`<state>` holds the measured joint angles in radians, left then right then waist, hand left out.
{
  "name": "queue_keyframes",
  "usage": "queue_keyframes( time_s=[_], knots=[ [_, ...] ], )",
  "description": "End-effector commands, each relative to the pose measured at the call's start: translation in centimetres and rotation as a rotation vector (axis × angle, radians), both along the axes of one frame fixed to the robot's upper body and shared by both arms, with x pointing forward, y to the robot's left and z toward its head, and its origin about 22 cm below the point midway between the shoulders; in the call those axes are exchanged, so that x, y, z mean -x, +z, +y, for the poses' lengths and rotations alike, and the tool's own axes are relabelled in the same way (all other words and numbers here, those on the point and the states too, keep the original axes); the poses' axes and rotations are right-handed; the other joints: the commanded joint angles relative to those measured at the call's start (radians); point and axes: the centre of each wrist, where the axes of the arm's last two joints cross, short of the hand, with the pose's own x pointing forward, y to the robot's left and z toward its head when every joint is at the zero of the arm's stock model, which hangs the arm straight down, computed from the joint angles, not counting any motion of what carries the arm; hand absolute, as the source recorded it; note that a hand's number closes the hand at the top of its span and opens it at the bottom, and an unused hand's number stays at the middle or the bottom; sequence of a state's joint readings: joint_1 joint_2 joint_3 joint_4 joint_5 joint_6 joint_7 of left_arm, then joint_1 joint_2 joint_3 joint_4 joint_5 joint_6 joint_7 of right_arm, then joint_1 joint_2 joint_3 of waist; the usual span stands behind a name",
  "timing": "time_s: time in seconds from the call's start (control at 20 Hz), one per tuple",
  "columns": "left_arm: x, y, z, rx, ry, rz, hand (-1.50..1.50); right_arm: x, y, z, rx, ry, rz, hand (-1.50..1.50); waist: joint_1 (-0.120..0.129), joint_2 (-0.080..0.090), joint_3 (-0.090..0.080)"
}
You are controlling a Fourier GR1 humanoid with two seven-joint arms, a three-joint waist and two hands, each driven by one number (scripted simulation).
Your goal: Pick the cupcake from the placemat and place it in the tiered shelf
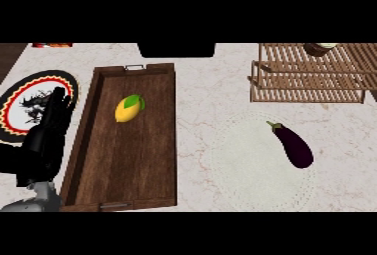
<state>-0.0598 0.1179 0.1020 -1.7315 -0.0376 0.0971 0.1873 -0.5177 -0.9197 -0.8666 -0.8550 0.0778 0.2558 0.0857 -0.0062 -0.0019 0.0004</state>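
Note:
The cupcake (320,48), dark brown with a pale top, sits on the upper level of the wooden tiered shelf (309,82) at the back right, partly cut off by the view's top. On the counter in front of the shelf lies the round white lace placemat (250,169), and a purple eggplant (294,147) rests on its right side. My left hand (44,144) rests open at the left edge, fingers up, far from both. My right hand does not show.
A long dark wooden tray (125,164) runs down the left-centre and holds a yellow fruit with a green leaf (128,108). A round black, red and white plate (29,102) lies behind my left hand. A black object (177,50) sits at the back centre.

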Motion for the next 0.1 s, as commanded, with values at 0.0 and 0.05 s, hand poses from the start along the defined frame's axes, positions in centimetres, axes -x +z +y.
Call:
queue_keyframes(
  time_s=[0.0,0.05],
  knots=[
    [0.04,-0.81,-0.42,-0.003,-0.007,-0.006,0.00,1.95,-0.38,-1.53,0.011,0.023,-0.015,-1.50,0.007,0.002,0.000],
    [-0.56,-0.94,-0.28,-0.016,0.019,-0.004,0.00,2.80,-0.77,-1.49,0.008,0.044,-0.011,-1.50,0.001,0.001,0.000]
  ],
)
